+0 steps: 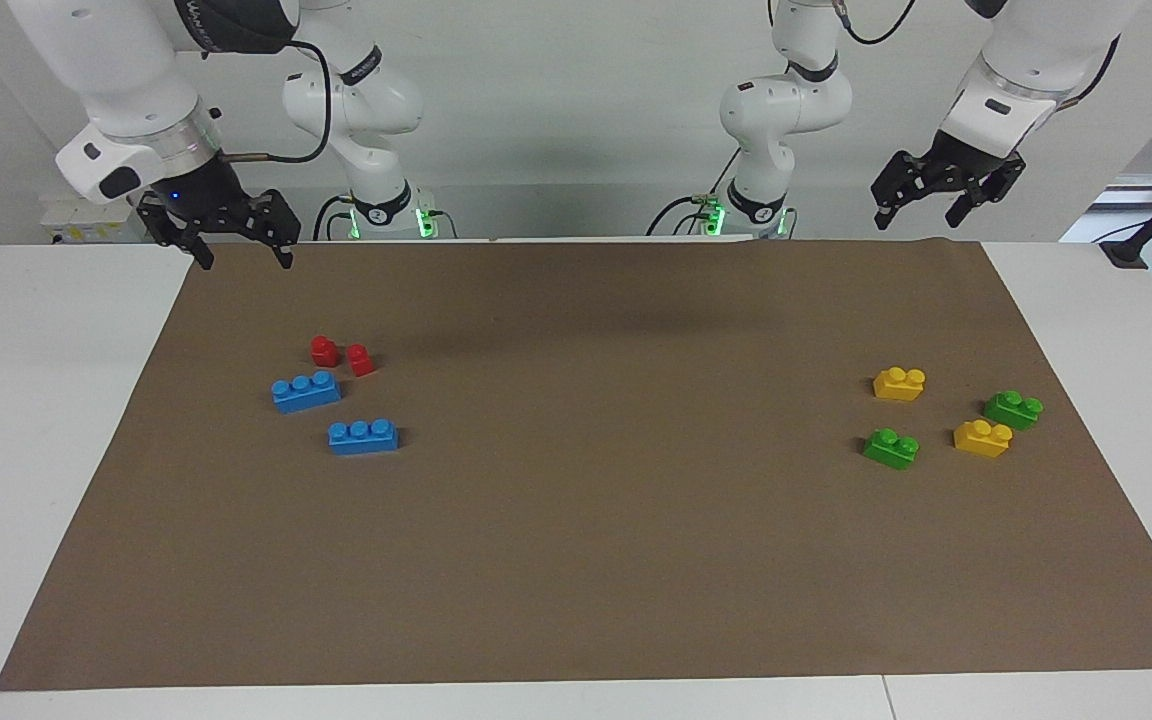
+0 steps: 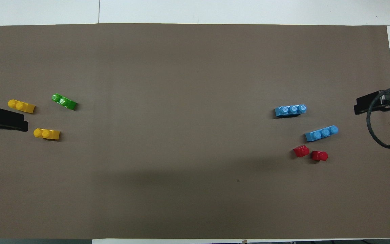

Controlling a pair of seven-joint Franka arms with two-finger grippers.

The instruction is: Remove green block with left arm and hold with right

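Facing view: I see both green blocks (image 1: 891,448) (image 1: 1013,409) near the mat (image 1: 576,560) edge; light, rigid, slick, so I'd pinch the flat sides. Left gripper (image 1: 921,207) and right gripper (image 1: 241,245) hang open, empty.

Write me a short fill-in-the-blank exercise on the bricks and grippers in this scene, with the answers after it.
1. The two green blocks lie at the ___ arm's end of the table.
2. Each blue brick has ___ studs.
3. Beside the blue bricks, nearer to the robots, stand two small ___ bricks.
4. The left gripper and the right gripper both hold ___.

Answers: left; three; red; nothing
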